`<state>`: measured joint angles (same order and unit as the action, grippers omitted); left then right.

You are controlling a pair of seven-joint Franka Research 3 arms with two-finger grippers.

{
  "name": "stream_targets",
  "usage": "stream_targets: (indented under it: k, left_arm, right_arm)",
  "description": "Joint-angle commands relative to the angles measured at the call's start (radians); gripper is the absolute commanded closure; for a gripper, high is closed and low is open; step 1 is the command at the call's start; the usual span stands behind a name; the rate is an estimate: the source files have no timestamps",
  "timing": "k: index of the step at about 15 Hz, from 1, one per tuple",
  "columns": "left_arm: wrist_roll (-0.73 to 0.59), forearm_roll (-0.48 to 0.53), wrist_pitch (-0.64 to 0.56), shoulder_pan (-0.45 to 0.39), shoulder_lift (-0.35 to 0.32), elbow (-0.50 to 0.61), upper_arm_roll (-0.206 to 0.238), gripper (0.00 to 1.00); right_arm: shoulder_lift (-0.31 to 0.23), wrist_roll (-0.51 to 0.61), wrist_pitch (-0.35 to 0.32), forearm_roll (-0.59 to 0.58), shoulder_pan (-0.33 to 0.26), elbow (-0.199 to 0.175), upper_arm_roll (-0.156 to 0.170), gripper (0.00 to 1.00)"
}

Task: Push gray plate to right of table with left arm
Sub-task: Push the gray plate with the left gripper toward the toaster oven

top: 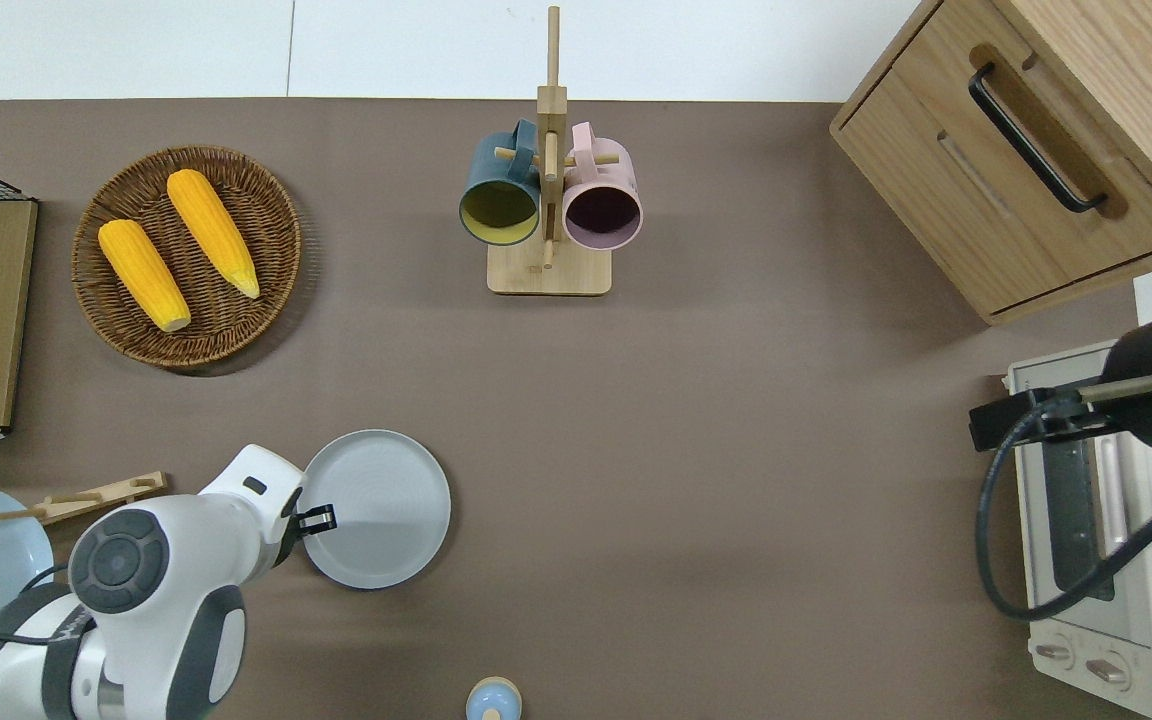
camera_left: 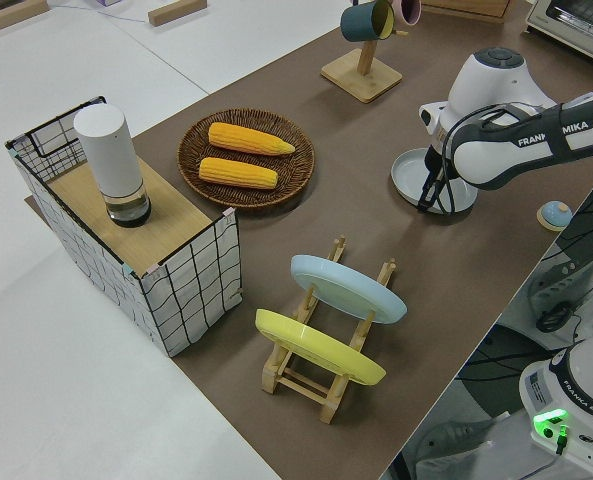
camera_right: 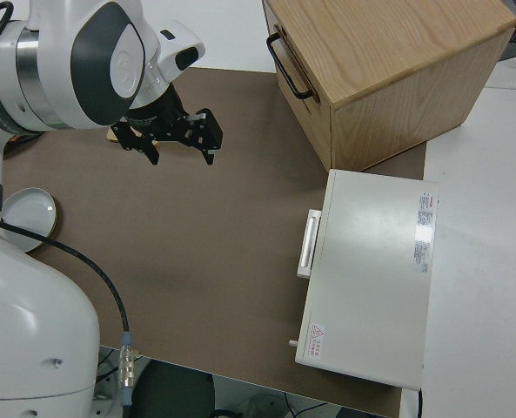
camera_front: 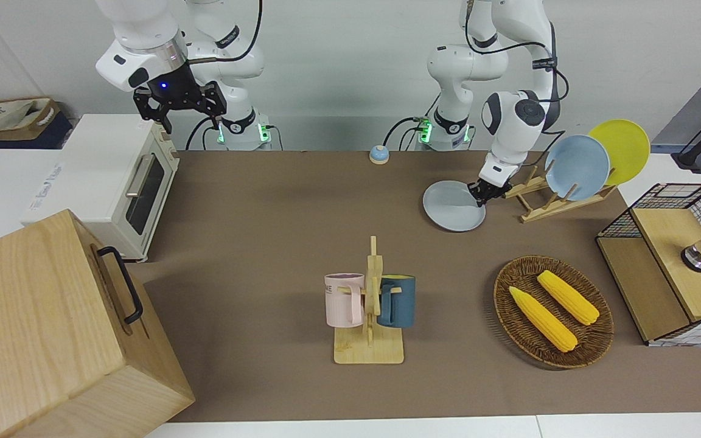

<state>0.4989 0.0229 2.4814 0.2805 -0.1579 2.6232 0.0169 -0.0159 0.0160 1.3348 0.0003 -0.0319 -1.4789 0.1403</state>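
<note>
The gray plate lies flat on the brown table, lower left of the overhead frame. The left gripper touches its rim; its fingers are shut. The right gripper, parked, gapes wide.

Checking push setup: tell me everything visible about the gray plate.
The gray plate is round, shallow, matte pale gray-blue, with a low raised rim, and empty. It lies flat on the table, beside the wooden plate rack. The left gripper is down at its rim on the left arm's side; contact looks likely.
</note>
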Motion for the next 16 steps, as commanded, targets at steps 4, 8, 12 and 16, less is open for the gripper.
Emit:
stream_targets:
  k: [4,8,12,16]
  left_arm:
    - [0.429,0.032,0.056,0.247,0.225,-0.176,-0.040,1.00]
    - [0.625,0.028,0.094,0.281,0.325,-0.287,-0.121,1.00]
    - [0.756,0.019,0.091,0.289,0.405,-0.389,-0.192,1.00]
    - [0.802,0.019,0.085,0.335,0.437,-0.440,-0.192,1.00]
  right_arm:
    - [-0.002,0.013,-0.016,0.004,-0.019,0.009,0.016,0.017]
    - [-0.002,0.012,-0.016,0.004,-0.019,0.009,0.016,0.017]
    - [-0.002,0.013,-0.016,0.004,-0.019,0.009,0.016,0.017]
    - [-0.002,0.012,-0.016,0.004,-0.019,0.009,0.016,0.017]
